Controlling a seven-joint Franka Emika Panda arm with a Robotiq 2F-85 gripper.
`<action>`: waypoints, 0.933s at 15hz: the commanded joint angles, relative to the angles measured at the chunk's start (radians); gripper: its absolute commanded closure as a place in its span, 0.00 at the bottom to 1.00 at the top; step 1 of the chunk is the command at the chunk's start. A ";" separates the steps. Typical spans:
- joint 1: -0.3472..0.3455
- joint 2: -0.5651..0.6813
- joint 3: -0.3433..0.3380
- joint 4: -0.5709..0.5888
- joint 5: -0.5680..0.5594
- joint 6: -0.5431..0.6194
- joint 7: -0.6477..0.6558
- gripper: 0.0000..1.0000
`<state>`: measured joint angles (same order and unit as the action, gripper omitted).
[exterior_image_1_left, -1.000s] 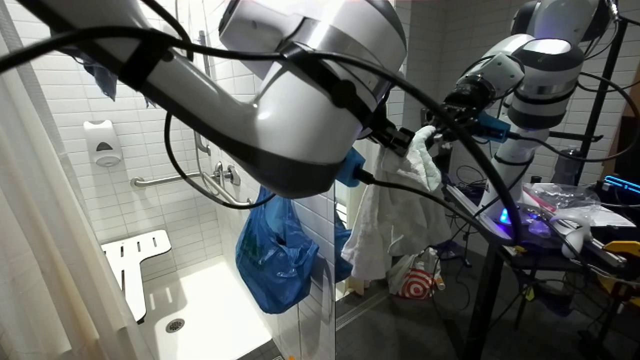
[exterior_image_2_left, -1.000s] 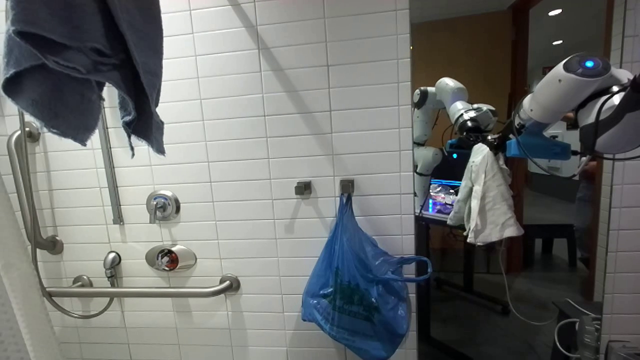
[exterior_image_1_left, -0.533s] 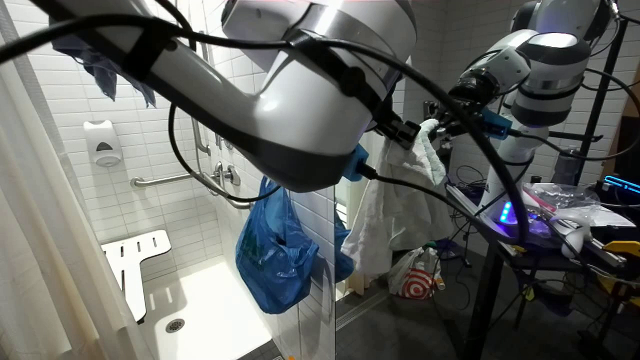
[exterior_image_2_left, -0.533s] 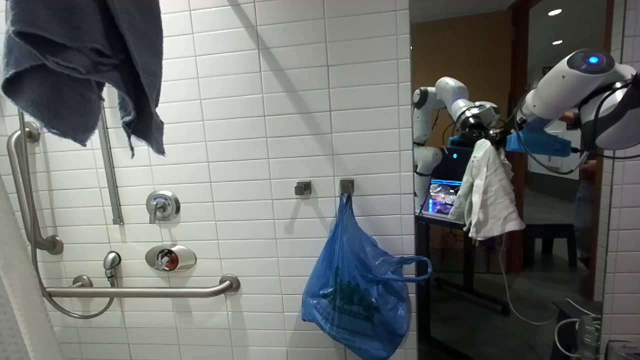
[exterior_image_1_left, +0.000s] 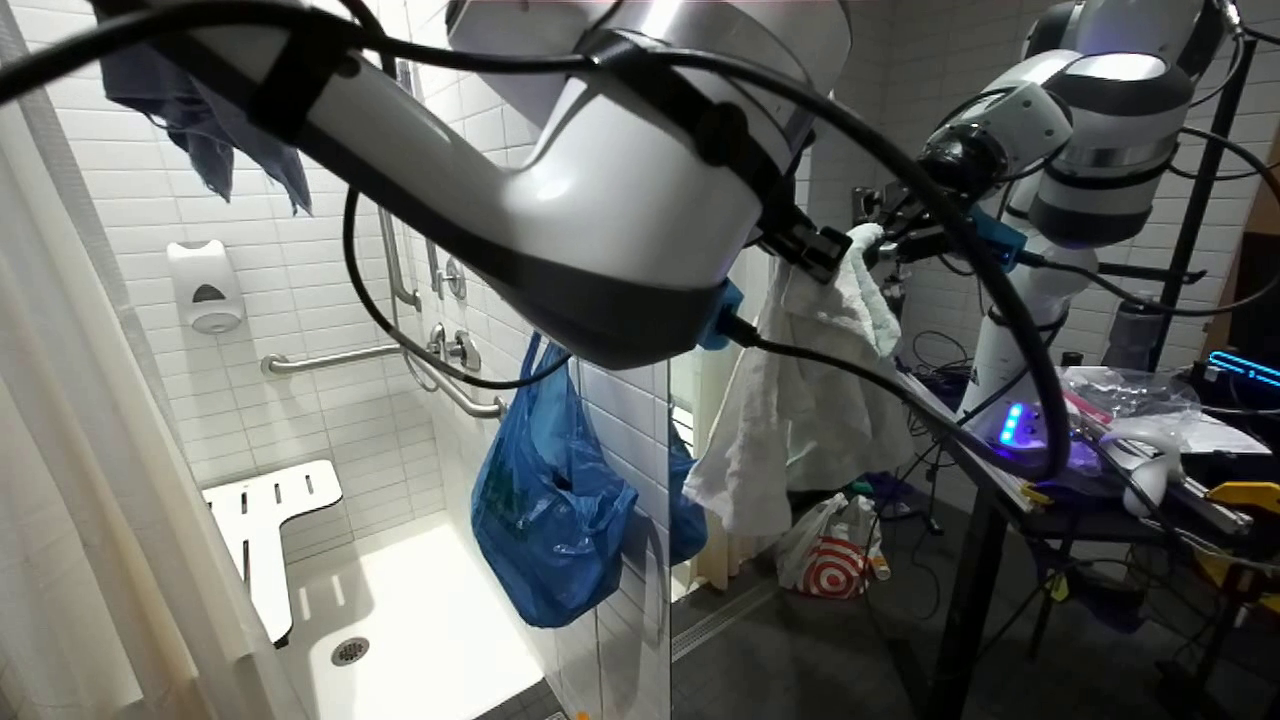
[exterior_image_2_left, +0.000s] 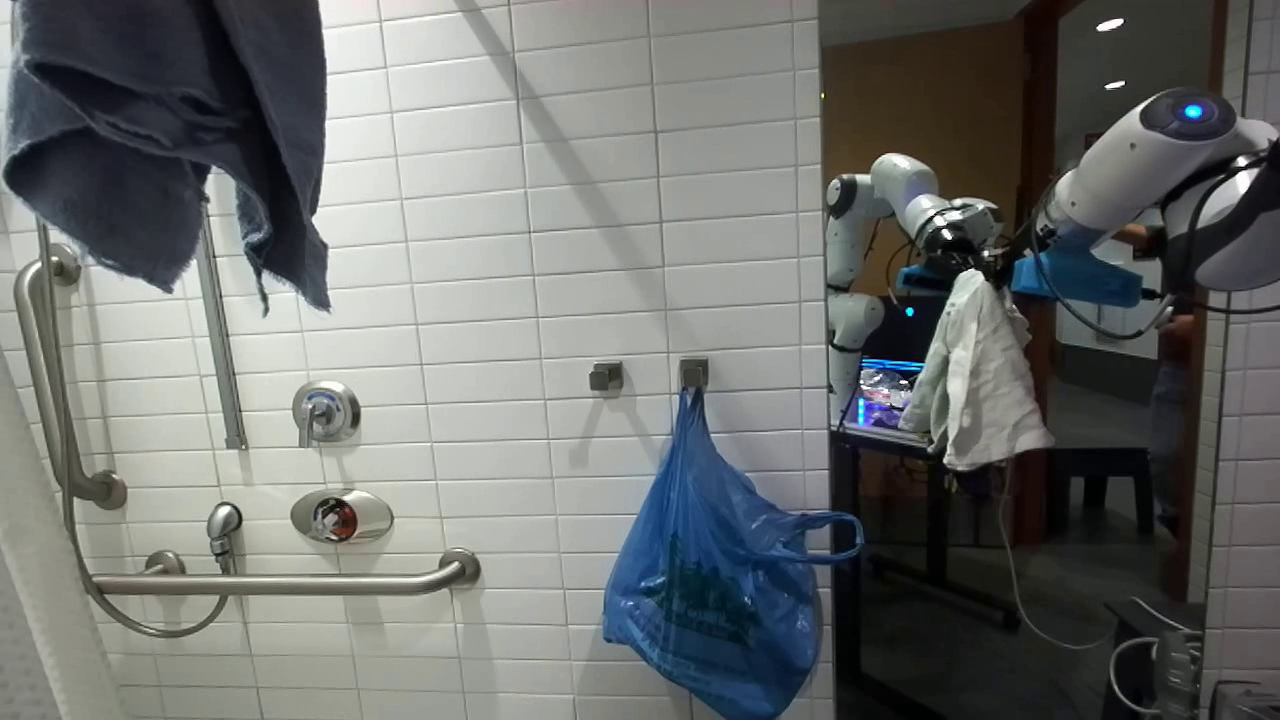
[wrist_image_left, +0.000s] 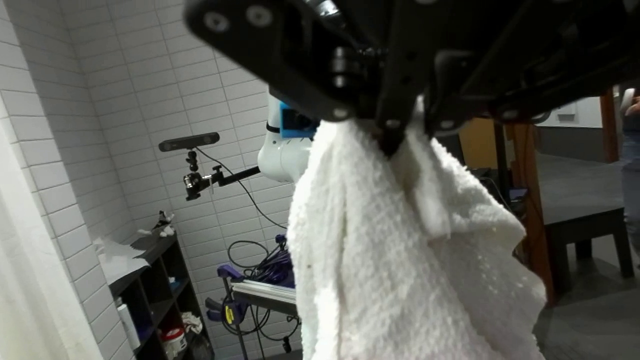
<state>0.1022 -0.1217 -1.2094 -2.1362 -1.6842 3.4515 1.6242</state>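
the end effector (wrist_image_left: 417, 125) is pinched tight, its fingers all but together, on the bunched top of a white towel (wrist_image_left: 380, 250). the rest of the towel hangs freely below in loose folds. in both exterior views it shows in front of what looks like a mirror (exterior_image_2_left: 920, 120), to judge by the arm (exterior_image_2_left: 1120, 165) and its double in the glass. the cloth is near that surface; whether it touches i cannot tell.

the step in hand seems to be holding the towel up at the mirror, and doing it well rests mostly on the pinch. only the top fold seems gripped, so the weight of the cloth pulls straight down on it; slow, smooth shifts would suit it better than jerks. the hard fingertips want cloth between them and the glass, so a light, square approach is wiser than a firm push. loose folds may swing late; leave room for that, particularly towards the blue plastic bag (exterior_image_2_left: 710, 570) on its hook (exterior_image_2_left: 694, 373), just beside the mirror. the black cable (exterior_image_1_left: 540, 61) looping along the arm deserves watching too: give it enough slack, yet let no loop drop to where it could snag the towel or pull at the end effector.
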 joint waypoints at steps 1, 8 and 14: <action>-0.010 -0.005 0.000 0.031 -0.037 0.015 0.050 0.99; -0.036 -0.059 0.017 0.055 -0.063 0.011 0.065 0.99; -0.081 -0.117 0.040 0.087 -0.096 0.010 0.087 0.99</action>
<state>0.0566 -0.2060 -1.1978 -2.0743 -1.7370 3.4519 1.6694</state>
